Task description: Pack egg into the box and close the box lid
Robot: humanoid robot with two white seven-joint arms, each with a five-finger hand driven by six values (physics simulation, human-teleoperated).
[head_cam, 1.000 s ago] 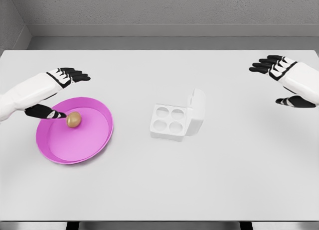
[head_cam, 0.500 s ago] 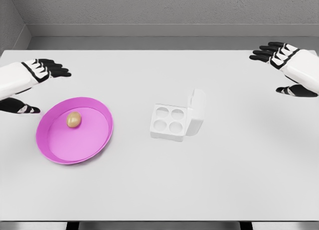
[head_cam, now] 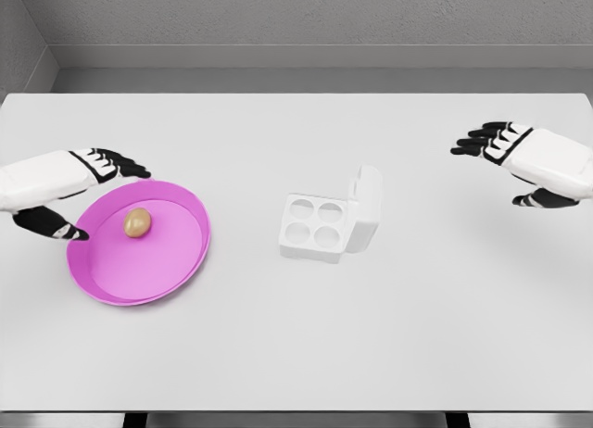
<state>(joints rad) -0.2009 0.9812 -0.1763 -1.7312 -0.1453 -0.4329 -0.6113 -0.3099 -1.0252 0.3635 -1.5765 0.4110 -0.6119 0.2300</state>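
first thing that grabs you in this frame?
The magenta plate at the table's left, with a tan egg lying in it. Next, the white egg box at centre, lid up, all four cups empty. The open left hand hovers at the plate's left rim; the open right hand hangs far right.

plain white bench filling most of the head view, pink round tray resting toward the left edge, white four-cup box near the middle with its lid standing open on the right side, well apart from the tray
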